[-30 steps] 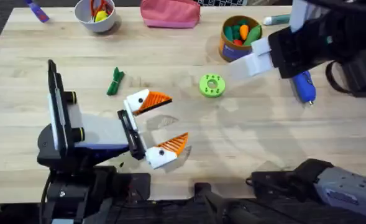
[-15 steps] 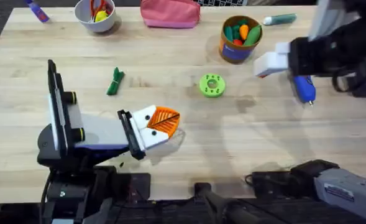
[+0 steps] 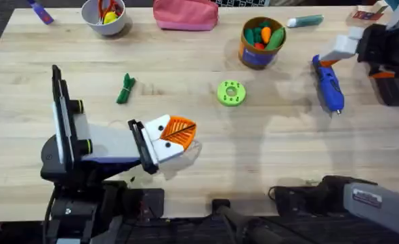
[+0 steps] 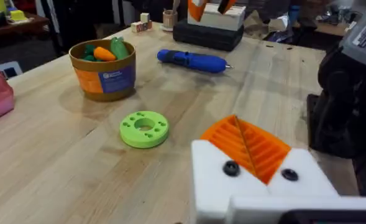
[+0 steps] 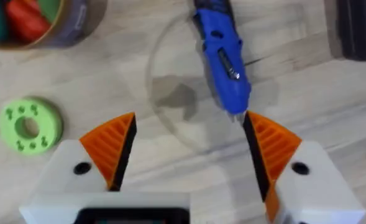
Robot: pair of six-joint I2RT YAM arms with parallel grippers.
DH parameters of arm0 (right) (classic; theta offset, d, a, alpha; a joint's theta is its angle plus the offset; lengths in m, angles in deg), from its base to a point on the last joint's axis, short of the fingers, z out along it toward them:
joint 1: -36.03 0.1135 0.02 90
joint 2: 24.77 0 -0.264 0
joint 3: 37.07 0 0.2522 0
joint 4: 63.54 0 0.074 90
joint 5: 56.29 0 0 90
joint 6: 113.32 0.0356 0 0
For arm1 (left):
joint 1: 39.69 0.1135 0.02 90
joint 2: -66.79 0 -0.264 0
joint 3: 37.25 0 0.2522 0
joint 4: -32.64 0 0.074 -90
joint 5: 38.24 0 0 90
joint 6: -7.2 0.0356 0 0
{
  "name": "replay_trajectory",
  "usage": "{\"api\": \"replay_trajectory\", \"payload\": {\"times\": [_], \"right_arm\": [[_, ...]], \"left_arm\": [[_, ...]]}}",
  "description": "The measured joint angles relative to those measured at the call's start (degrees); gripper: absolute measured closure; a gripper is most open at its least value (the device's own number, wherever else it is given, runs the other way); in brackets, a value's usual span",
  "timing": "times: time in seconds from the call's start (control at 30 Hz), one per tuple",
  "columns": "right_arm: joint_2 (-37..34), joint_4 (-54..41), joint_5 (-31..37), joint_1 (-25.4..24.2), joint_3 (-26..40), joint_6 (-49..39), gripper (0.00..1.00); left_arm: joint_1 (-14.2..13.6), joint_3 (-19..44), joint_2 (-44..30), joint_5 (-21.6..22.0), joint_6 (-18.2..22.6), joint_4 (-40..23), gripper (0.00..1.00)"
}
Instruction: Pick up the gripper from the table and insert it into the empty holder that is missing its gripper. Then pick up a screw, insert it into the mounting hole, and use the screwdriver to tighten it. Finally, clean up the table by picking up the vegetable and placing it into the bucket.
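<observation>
The right pincer [image 5: 186,146] has its orange pads [image 5: 111,146] spread well apart, and it hangs over the desk's far right area with the screwdriver [image 3: 328,85] just ahead of its fingertips. The left pincer [image 4: 248,149] sits near the desk's front left with its pads pressed together, holding nothing I can make out.

The screwdriver lies flat near the right edge, one end toward the far edge and the thin bit toward the front. In the right wrist view the blue body lies ahead of the two pads, one end almost touching the right pad. The step in hand looks like picking up the screwdriver. To do it well, I would centre the open pads across the thick middle of the body, not the bit or the tip, and square the wrist so both pads meet the barrel together; a round barrel will likely roll if only one pad arrives first.

The bucket [image 3: 259,42] stands at the far edge, right of middle, already holding toy pieces. The vegetable [image 3: 125,89] lies left of centre, well apart from it. A green disc [image 3: 231,93] sits near the desk's middle, between bucket and left pincer.
</observation>
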Motion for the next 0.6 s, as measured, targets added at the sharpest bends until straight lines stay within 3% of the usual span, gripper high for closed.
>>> {"api": "replay_trajectory", "payload": {"times": [0.17,0.37,0.6], "right_arm": [[-5.39,6.29,0.00,-4.66,0.01,-3.05,0.008],[-12.43,7.01,-1.97,-8.72,1.38,-9.13,0.010],[-19.87,10.34,-2.38,-10.19,4.76,-15.67,0.008]], "left_arm": [[0.00,0.00,0.00,0.00,0.00,0.00,0.993],[0.00,0.00,0.02,0.00,0.00,0.02,0.993],[0.00,0.00,0.00,0.00,0.00,0.02,0.993]]}}
